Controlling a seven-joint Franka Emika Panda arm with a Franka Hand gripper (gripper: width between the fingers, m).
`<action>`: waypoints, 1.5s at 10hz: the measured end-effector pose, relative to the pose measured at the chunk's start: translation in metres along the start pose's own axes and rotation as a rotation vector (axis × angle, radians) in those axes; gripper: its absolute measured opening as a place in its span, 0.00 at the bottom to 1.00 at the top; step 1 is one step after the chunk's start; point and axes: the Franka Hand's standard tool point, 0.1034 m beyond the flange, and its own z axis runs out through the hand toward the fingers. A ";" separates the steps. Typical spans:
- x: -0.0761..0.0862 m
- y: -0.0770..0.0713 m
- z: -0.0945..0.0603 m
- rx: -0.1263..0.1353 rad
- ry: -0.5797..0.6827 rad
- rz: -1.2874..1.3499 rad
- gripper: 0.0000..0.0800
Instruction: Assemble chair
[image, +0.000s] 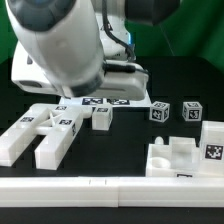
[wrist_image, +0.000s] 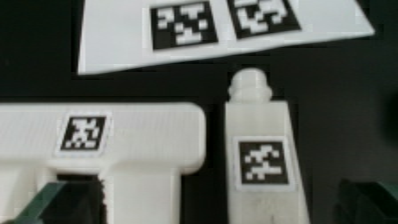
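The chair is in loose white tagged parts. In the wrist view my gripper (wrist_image: 214, 205) is open, its dark fingertips (wrist_image: 63, 200) wide apart. Between them lie a long block (wrist_image: 260, 140) with a rounded peg end and the edge of a wider flat part (wrist_image: 107, 135). I touch neither. In the exterior view that block (image: 100, 117) lies beside a cluster of flat and long parts (image: 45, 132) on the exterior view's left. The arm (image: 60, 45) hangs over them and hides the fingers. Two small cubes (image: 160, 110) stand toward the exterior view's right.
The marker board (image: 108, 100) (wrist_image: 214, 30) lies just beyond the block. A chunky notched part (image: 185, 155) sits at the exterior view's right front. A long plain white rail (image: 110, 190) runs along the front edge.
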 end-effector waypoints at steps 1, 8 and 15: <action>0.001 -0.002 -0.002 -0.004 -0.030 -0.001 0.81; 0.010 -0.027 -0.004 -0.016 0.003 -0.061 0.81; 0.020 -0.028 0.006 -0.021 0.020 -0.033 0.81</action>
